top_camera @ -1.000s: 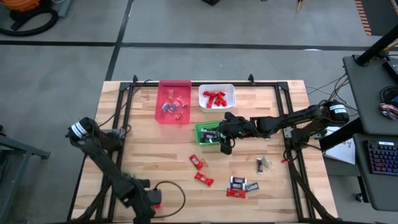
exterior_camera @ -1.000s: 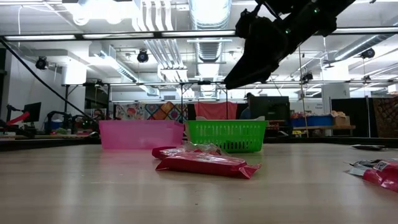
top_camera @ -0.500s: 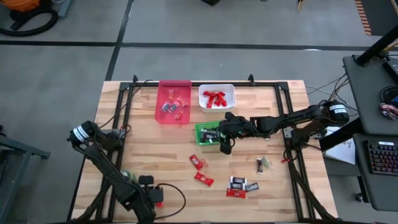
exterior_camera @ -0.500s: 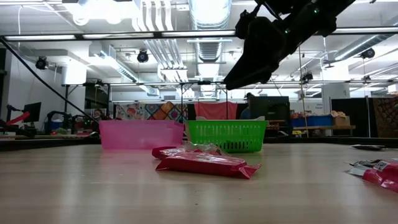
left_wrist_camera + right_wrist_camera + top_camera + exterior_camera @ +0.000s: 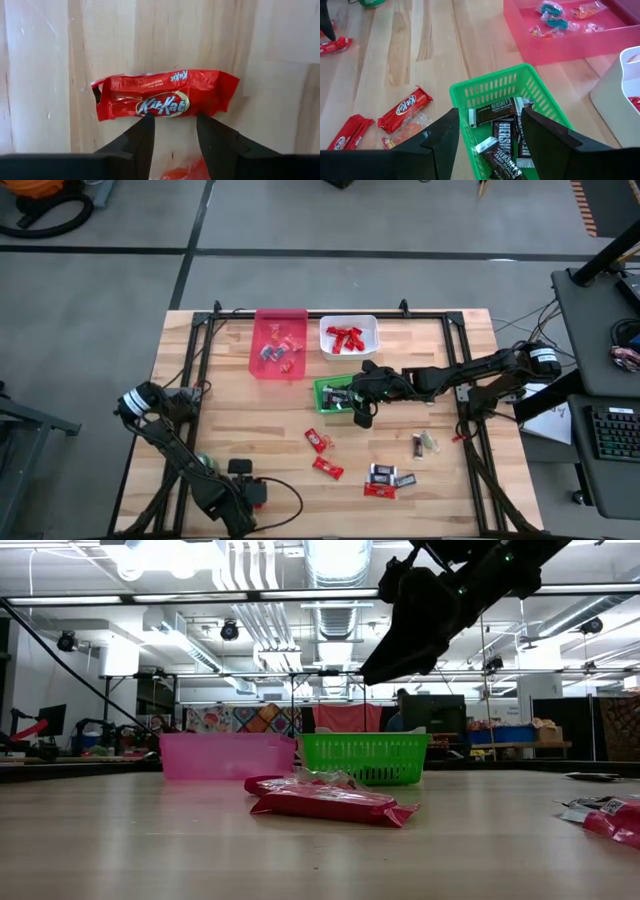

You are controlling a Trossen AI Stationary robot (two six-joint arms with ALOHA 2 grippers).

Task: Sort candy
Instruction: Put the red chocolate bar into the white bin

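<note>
A red KitKat candy [image 5: 165, 95] lies flat on the wood at the table's near left. My left gripper [image 5: 175, 122] points down over it, open, its fingertips by the wrapper's long edge; whether they touch it I cannot tell. In the high view that gripper [image 5: 250, 496] is near the front edge. My right gripper [image 5: 492, 135] hangs open above the green bin [image 5: 470, 95], which holds dark Hershey's candy [image 5: 495, 111]. The same gripper [image 5: 400, 650] shows high over the bin [image 5: 365, 758] in the low view. More loose candy [image 5: 328, 469] lies mid-table.
A pink bin [image 5: 280, 343] and a white bin [image 5: 372, 338] with red candy stand at the far edge. Red and dark candy [image 5: 385, 480] lies scattered at the near right. A dark cable loop [image 5: 285, 485] lies beside my left gripper. A black frame [image 5: 195, 360] borders the table.
My left gripper has sunk toward the red candy at the near left and tipped to point more steeply down. My right gripper has kept still over the green bin.
</note>
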